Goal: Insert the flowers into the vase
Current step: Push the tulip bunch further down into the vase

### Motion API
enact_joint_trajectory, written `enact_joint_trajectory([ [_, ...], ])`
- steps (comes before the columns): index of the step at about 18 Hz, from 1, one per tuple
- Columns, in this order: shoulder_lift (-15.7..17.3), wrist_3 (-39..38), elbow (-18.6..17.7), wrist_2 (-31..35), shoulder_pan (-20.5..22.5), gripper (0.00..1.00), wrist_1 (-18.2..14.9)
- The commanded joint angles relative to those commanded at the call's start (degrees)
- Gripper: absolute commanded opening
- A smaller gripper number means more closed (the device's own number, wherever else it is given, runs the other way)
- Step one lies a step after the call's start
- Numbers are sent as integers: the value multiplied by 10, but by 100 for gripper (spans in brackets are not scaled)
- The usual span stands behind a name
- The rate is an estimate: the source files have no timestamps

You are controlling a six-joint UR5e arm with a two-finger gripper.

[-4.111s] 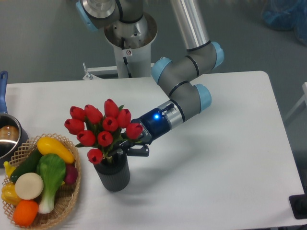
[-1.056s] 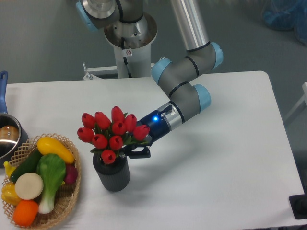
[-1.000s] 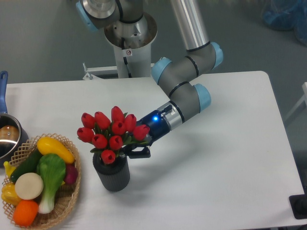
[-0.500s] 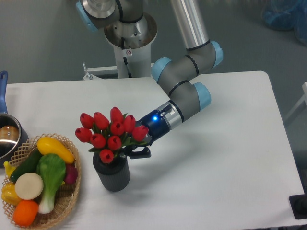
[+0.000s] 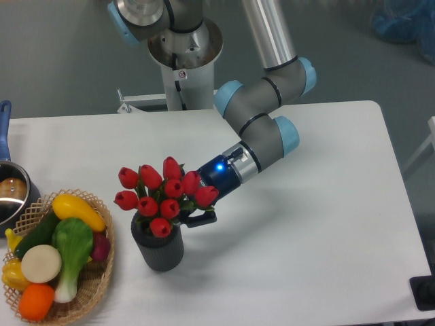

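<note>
While the arm reaches down from the rear pedestal, the scene reads as follows, largest item first.

Table (image 5: 306, 258): white top, rounded corners; carries everything below.

Arm (image 5: 262, 129): grey links with light-blue joint caps, angled down and leftward over the table middle; a blue light glows on the wrist.

Basket (image 5: 102, 272): woven wicker, front-left of the table, partly cut off by the picture's left edge. Holds toy produce: a yellow squash, a green leafy piece, a dark green one, a pale round one, an orange one at the front.

Flowers (image 5: 160, 193): bunch of red tulip heads with green leaves, wider than the vase mouth. Heads sit directly over the vase, the lowest one right at the rim; stems are hidden behind the heads, so how deep they go cannot be told.

Vase (image 5: 160, 250): dark grey ribbed cylinder, upright, just right of the basket, not touching it.

End effector (image 5: 195, 216): dark fingers at the right side of the bunch, just above the vase rim. Mostly hidden behind tulip heads; closed on the stems or released: cannot tell.

Pot (image 5: 10, 193): steel, at the far left edge behind the basket, only part in view; blue handle pointing to the rear.
</note>
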Motion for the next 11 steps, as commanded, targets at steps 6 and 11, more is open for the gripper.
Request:
enact_joint_trajectory([
  [6,4,0,0,0,0,69,0],
  [11,4,1,0,1,0,77,0],
])
